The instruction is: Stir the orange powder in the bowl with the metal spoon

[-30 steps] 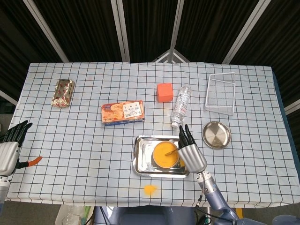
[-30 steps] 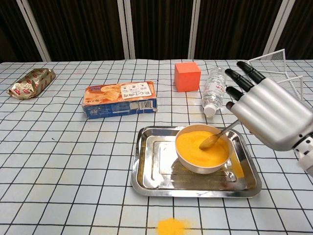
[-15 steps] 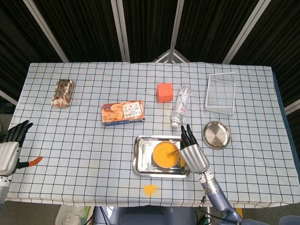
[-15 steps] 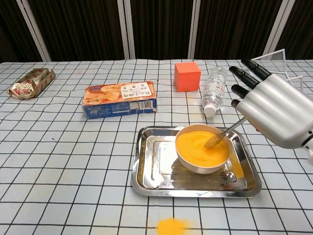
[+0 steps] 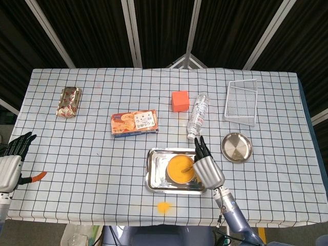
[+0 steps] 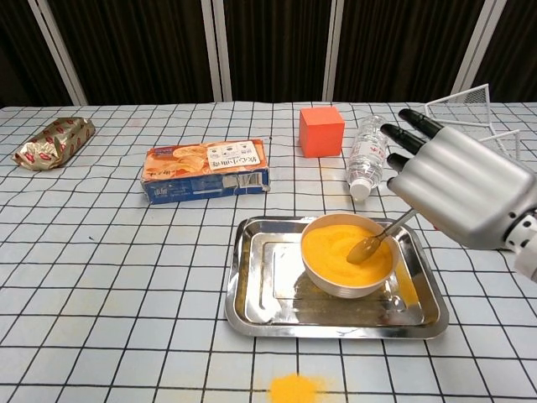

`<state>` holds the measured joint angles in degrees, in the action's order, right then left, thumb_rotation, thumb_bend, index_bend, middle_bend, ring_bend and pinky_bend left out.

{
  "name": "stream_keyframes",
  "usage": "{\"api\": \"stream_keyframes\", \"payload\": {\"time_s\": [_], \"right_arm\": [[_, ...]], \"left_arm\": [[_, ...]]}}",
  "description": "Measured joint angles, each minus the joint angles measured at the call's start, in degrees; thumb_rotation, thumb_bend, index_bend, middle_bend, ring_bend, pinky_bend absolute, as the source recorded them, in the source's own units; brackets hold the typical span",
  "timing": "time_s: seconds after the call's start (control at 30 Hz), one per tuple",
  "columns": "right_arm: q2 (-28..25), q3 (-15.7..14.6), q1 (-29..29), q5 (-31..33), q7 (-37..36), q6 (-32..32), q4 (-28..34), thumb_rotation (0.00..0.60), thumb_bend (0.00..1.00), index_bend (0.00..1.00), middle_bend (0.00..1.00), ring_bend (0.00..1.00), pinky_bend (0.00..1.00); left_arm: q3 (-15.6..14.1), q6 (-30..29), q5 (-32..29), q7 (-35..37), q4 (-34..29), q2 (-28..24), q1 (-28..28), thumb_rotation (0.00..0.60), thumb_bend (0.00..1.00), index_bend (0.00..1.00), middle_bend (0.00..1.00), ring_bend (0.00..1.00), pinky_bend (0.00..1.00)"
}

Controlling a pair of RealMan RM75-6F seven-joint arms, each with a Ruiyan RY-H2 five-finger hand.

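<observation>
Dark curtains hang behind a worktop spread with a checked cloth. Near the front edge a metal tray carries a bowl filled with orange powder. The right hand grips the handle of a metal spoon, whose scoop rests in the powder at the bowl's right side. Off at the far left the left hand hangs unclenched and empty, fingers apart. A little spilled powder lies on the cloth in front of the tray.
</observation>
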<state>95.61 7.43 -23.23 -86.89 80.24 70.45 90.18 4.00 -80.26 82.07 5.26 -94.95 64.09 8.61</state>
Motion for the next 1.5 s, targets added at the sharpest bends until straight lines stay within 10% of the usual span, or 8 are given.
{"api": "stream_keyframes", "payload": {"time_s": [1.5], "right_arm": [[-1.9, -0.1, -5.0, 18.7, 17.0, 5.0, 14.5, 0.6, 0.79, 0.94, 0.35, 0.04, 0.0]], "left_arm": [[-0.1, 0.4, -0.2, -0.5, 0.0, 0.1, 0.2, 0.6, 0.03, 0.0, 0.0, 0.0, 0.0]]}}
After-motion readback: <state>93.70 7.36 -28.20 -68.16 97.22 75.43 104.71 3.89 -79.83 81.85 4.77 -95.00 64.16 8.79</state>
